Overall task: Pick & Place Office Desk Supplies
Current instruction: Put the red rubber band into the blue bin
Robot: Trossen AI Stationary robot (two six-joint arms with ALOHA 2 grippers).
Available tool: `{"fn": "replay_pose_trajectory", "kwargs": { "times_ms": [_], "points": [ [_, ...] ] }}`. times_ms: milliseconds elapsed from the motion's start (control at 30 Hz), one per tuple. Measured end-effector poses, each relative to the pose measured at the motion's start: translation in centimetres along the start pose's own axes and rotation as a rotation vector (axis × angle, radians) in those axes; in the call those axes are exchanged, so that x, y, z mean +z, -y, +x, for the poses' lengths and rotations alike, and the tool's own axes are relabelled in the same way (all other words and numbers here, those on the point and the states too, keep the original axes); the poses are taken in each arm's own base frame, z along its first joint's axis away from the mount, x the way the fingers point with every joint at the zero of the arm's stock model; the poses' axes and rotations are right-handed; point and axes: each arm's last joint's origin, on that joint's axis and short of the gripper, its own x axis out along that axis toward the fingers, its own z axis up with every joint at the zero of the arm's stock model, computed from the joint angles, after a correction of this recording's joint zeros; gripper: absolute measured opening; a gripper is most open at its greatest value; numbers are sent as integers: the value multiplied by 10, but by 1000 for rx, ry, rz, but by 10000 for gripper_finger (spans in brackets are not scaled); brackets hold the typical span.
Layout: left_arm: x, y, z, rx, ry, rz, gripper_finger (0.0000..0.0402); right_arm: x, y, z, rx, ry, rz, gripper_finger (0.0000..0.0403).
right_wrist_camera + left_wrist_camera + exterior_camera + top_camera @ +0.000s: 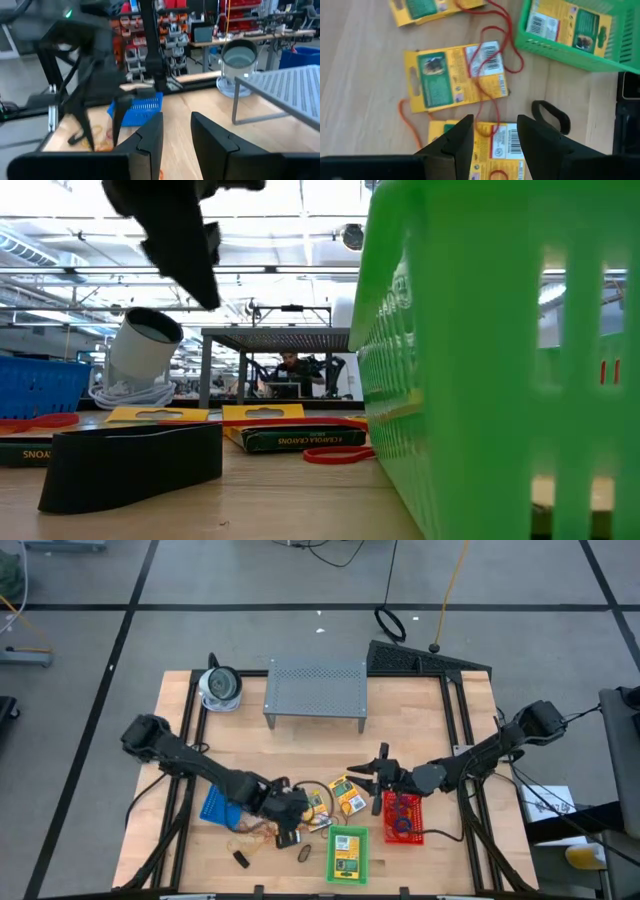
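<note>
My left gripper (pixel 287 820) (pixel 495 122) hovers open, pointing down over a yellow crayon box (pixel 485 142) that lies flat on the table. A second crayon box (pixel 455 75) lies beyond it, with a red rubber-band loop (pixel 490 60) draped across both. An orange band (pixel 407 117) lies beside them. A black band (pixel 550 115) (pixel 130 465) rests on the table near the green basket (pixel 560 52), which holds another crayon box (pixel 570 25). My right gripper (pixel 375 778) (pixel 176 117) is open, held level above the table beside the crayon boxes (pixel 347 795).
A red basket (pixel 386 815) with rubber bands sits under my right arm. A blue basket (pixel 215 805) stands at the left. The grey perforated shelf (pixel 315 690) and a round white-grey object (pixel 220 687) stand at the far side. Another black object (pixel 241 858) lies near the near edge.
</note>
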Motion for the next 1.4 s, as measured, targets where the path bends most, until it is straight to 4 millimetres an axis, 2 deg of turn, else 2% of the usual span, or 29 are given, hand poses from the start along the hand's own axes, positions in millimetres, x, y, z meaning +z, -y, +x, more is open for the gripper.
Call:
{"fn": "replay_pose_trajectory", "kwargs": {
  "times_ms": [133, 267, 500, 633, 867, 1200, 1400],
  "points": [
    [15, 16, 3, 66, -84, 31, 161, 2, -1, 0, 5, 22, 2, 89],
    [22, 23, 15, 126, -181, 25, 161, 3, -1, 0, 7, 30, -3, 89],
    [22, 29, 44, 136, -265, 4, 161, 3, -1, 0, 7, 31, -11, 89],
    [19, 28, 53, 147, -286, -13, 161, 3, -1, 0, 8, 31, -11, 89],
    [21, 28, 54, 148, -272, -14, 166, 3, -1, 0, 8, 31, -11, 89],
    [20, 25, 60, 183, -270, -13, 229, 1, 0, 0, 5, 11, -30, 89],
    [21, 24, 61, 197, -263, -68, 241, 1, 0, 0, 4, 6, -38, 89]
  ]
}}
